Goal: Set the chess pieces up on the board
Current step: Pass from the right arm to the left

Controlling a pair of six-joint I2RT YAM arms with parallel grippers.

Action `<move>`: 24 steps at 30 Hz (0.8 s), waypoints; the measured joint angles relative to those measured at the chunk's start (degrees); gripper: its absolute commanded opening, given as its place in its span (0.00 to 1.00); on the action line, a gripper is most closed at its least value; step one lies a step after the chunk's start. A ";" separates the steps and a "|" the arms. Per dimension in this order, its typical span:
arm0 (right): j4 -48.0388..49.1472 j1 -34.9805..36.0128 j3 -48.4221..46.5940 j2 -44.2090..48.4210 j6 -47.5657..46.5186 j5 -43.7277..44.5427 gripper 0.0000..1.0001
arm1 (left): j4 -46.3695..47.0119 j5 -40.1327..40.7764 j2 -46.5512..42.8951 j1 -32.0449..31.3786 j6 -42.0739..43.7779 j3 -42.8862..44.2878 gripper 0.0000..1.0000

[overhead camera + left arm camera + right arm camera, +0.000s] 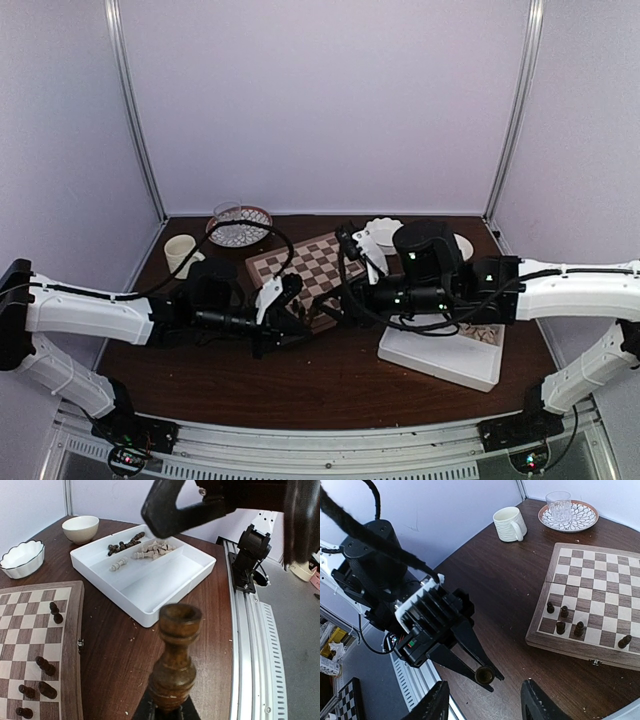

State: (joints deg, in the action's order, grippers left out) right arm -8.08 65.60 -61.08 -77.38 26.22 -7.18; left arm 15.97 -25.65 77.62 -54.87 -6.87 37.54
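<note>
- The left gripper (481,672) is clamped shut on one dark piece (175,665), taking it low, at the foot end; the stem and cupped top stand free beyond the fingertips
- This piece hangs above bare table, just off the clasp edge of the board (580,652), not over any square
- The right gripper (487,702) hovers just beside it on the side away from the board; its jaws stand well apart with nothing between them
- A few dark chess pieces (564,611) stand on the board in the rows nearest that clasp edge; whether each is centred on its square I cannot tell
- The rest lie loose in a white tray (150,615), apart from the board off the same edge; dark ones (122,545) and pale ones (150,550) share a compartment
- Handling, as a judgement: turned wood, so light and stiff, not fragile; the rounded, smooth profile can slip or swivel between flat pads; the narrow foot tips easily, so it wants setting down square
- Best hold: across the waist where the turning narrows; firm, not crushing
</note>
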 measured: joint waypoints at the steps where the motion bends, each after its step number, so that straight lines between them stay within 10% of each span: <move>1: -1.25 0.02 -0.50 -0.50 -0.37 -0.11 0.50 | -0.20 -0.02 0.00 -0.09 0.13 0.11 0.00; 24: -4.39 0.07 -2.54 -4.96 -2.16 -1.60 0.11 | -1.81 -0.13 1.90 -1.22 0.98 2.01 0.00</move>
State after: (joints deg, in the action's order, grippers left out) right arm -12.47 65.67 -63.61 -82.35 24.05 -8.78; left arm 14.15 -25.78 79.53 -56.10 -5.89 39.55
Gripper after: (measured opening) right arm 0.127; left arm 0.100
